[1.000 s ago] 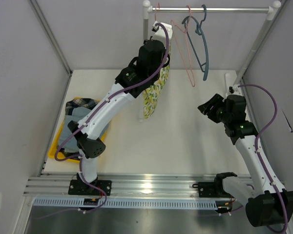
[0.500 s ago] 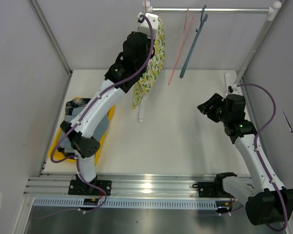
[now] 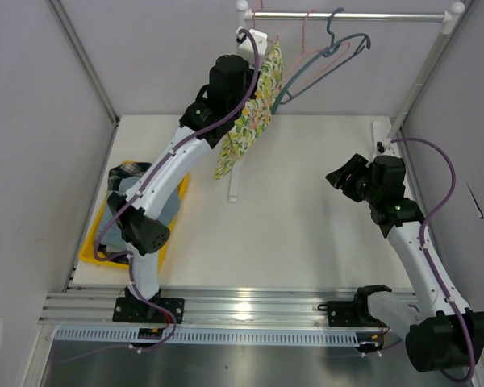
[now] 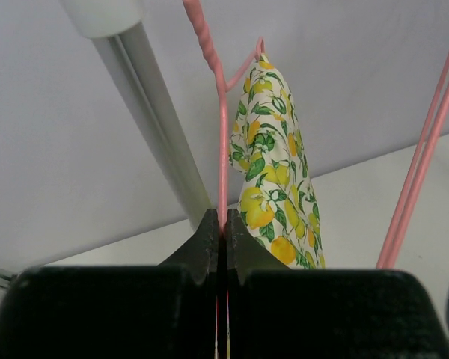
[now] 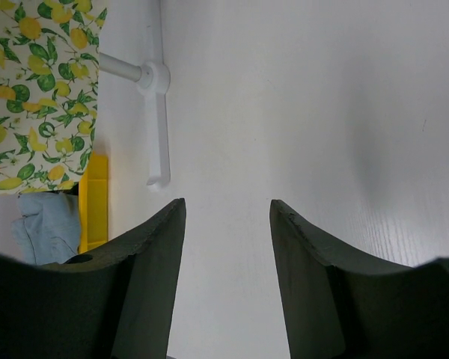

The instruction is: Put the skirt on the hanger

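Note:
The skirt [image 3: 252, 113], pale with a lemon and leaf print, hangs from a thin pink hanger [image 4: 221, 127] at the left end of the rail. My left gripper [image 3: 254, 44] is raised to the rail and shut on the hanger's wire just below its twisted neck; in the left wrist view [image 4: 222, 224] the wire runs between the closed jaws, with the skirt [image 4: 273, 172] draped just beyond. Whether the hook rests on the rail is hidden. My right gripper [image 3: 343, 179] is open and empty, low over the table at the right; the skirt's hem [image 5: 41, 90] shows in its view.
A second pink hanger [image 3: 340, 50] and a blue-grey hanger [image 3: 316, 71] hang on the rail [image 3: 371, 15], swung out sideways. The rack's post [image 4: 150, 97] and foot [image 5: 157, 97] stand behind the skirt. A yellow tray [image 3: 93, 242] at the left holds a denim shirt [image 5: 49, 224] and a plaid shirt [image 3: 133, 170].
My left arm still holds the hanger and skirt up at the left end of the rail. The two spare hangers have swung out. The right arm has not moved.

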### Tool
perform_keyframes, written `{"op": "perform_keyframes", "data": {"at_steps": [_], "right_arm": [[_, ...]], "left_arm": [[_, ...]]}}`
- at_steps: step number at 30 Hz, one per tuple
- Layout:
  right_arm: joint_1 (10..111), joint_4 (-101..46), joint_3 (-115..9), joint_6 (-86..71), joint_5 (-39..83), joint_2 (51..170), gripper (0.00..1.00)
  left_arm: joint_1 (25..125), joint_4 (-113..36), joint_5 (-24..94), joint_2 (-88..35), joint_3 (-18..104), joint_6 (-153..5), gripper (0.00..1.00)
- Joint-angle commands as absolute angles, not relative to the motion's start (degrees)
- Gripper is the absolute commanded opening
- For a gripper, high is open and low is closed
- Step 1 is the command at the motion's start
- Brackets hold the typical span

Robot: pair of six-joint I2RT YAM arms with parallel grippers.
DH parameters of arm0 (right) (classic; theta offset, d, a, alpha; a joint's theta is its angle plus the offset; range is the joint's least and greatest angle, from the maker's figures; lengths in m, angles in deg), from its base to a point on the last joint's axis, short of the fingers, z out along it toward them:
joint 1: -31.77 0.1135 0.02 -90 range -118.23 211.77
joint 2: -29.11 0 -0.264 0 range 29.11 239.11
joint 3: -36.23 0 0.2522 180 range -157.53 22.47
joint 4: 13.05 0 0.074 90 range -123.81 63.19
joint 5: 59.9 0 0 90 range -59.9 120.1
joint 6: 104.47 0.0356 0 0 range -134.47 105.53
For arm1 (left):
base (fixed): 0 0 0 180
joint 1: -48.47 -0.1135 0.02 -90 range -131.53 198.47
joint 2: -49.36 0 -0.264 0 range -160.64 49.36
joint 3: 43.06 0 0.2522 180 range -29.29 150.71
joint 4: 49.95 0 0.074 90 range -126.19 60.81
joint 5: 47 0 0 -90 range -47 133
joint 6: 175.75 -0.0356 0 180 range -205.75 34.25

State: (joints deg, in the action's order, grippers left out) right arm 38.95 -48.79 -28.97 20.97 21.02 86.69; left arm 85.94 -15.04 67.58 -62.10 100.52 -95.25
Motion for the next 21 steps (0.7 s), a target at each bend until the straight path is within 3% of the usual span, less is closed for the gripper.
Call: {"op": "perform_keyframes", "data": {"at_steps": [1, 9, 12, 16, 21], "right_arm": [[39.2, -46.5, -29.2, 20.0, 20.7, 86.6, 0.54], [39.2, -46.2, -28.9, 20.2, 20.3, 86.7, 0.54], [39.2, -46.2, -28.6, 20.1, 20.3, 86.5, 0.54], [39.3, -46.3, -28.2, 20.2, 20.3, 86.4, 0.55], [39.5, -46.7, -27.7, 19.6, 20.3, 86.4, 0.55]], "left_arm": [[85.4, -19.6, 66.1, -60.7, 102.2, -94.5, 0.0], [85.3, -17.7, 64.5, -59.6, 98.8, -93.3, 0.0], [85.3, -20.0, 63.0, -57.1, 94.0, -92.8, 0.08], [85.3, -22.1, 61.5, -53.0, 89.9, -92.3, 0.31], [85.2, -21.9, 59.9, -49.4, 86.8, -92.0, 0.5]]}}
